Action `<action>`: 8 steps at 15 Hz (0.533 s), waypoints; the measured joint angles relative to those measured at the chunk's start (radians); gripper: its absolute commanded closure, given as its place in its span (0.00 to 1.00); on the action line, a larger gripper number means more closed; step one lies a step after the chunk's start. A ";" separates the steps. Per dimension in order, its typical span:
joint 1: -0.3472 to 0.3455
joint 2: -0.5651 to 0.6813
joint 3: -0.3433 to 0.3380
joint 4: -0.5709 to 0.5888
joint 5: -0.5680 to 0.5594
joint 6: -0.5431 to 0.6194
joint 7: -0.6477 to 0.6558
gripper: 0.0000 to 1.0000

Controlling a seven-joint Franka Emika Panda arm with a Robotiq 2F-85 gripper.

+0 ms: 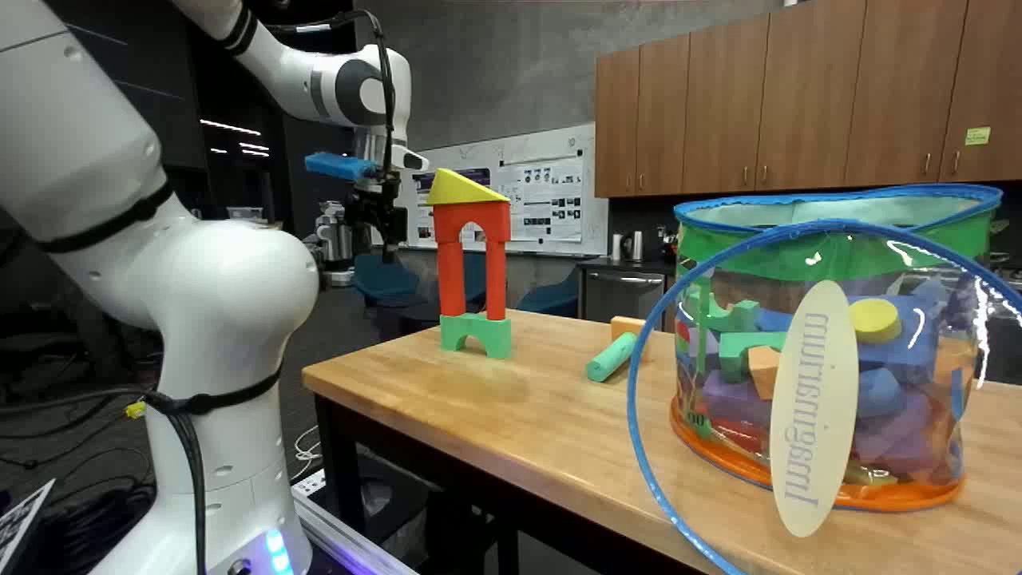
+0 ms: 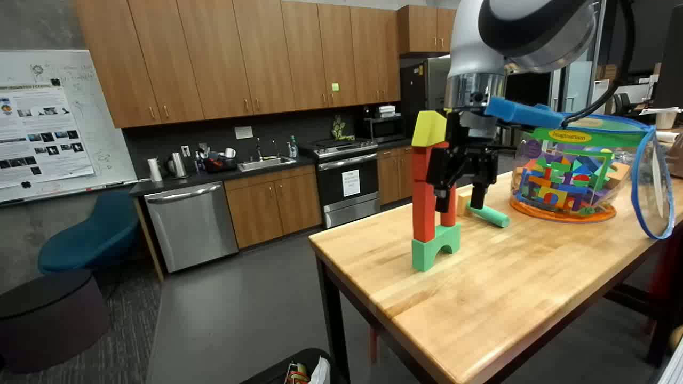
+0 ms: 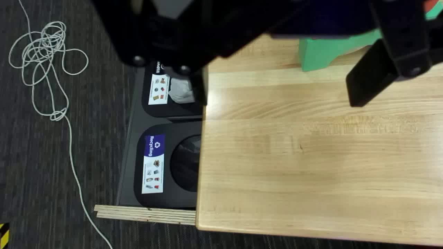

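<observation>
A tower of blocks stands upright on the wooden table [image 1: 543, 431]. Its base is a green arch [image 1: 501, 339], which bears two red pillars [image 1: 451, 279]. On them rests a red arch [image 1: 473, 214], topped by a yellow triangle [image 1: 461, 190]. My gripper [image 2: 460, 199] hangs beside the tower, above the tabletop, with its jaws wide apart and nothing between them. In the wrist view, the green arch [image 3: 318, 52] shows behind the right finger [image 3: 370, 76]; the gripper body hides the upper tower there. Whether the gripper touches the tower, I cannot tell.
A green cylinder [image 1: 612, 357] and an orange block [image 1: 627, 326] lie farther along the table. Beyond them stands a clear bag [image 2: 565, 213] of coloured blocks, its round lid [image 2: 635, 186] hanging open. Below the table edge are bins [image 3: 152, 199] and a loose cord [image 3: 71, 155].
</observation>
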 measured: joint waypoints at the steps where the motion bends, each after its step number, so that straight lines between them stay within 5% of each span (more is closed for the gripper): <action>1: 0.000 0.000 0.000 0.000 0.000 0.000 0.000 0.00; 8: -0.002 0.000 0.005 0.000 -0.004 0.001 0.003 0.00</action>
